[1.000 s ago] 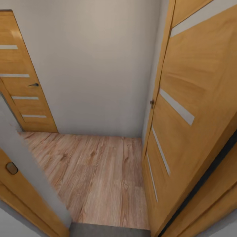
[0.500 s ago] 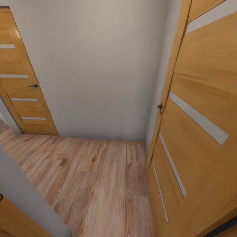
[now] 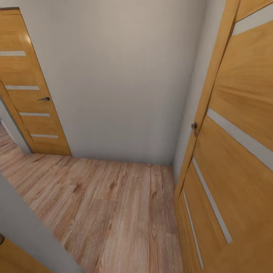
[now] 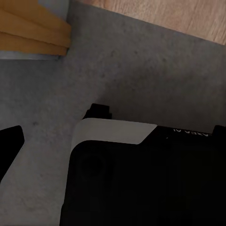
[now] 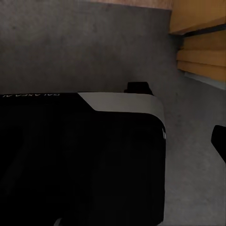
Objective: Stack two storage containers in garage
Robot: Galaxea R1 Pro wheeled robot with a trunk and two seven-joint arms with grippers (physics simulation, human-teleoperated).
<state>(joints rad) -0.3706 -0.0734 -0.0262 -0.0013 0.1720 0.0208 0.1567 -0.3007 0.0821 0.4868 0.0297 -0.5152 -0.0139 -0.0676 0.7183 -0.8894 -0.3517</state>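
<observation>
The head view looks down into a small hallway. A plain grey-white wall (image 3: pixel 117 83) fills the middle, and everything else can be placed from it. At the foot of this wall lies a light wood plank floor (image 3: pixel 113 212), running toward the camera. To the left of the wall stands a closed wooden door (image 3: pixel 28 94) with four pale horizontal strips and a small dark handle (image 3: pixel 44 99) on the edge nearest the wall. To the right of the wall, meeting it at the corner, an open wooden door (image 3: pixel 235 151) of the same make slants across the view; its metal handle (image 3: pixel 194 127) sits just beside the corner. Nearer the camera than the wall, at the lower left, a grey wall edge (image 3: pixel 26 231) cuts across the planks.

In the left wrist view, dark grey concrete floor (image 4: pixel 141 70) lies under the robot's black and white base (image 4: pixel 141 179), with a strip of wood planks and an orange door frame (image 4: pixel 28 28) beyond it. The right wrist view shows the same concrete (image 5: pixel 70 47), the base (image 5: pixel 80 160) and an orange frame (image 5: pixel 202 42).

Whether either hand is released or clenched cannot be told; only dark slivers at the edges of the wrist views hint at fingers. The storage bins are nowhere among these things.
</observation>
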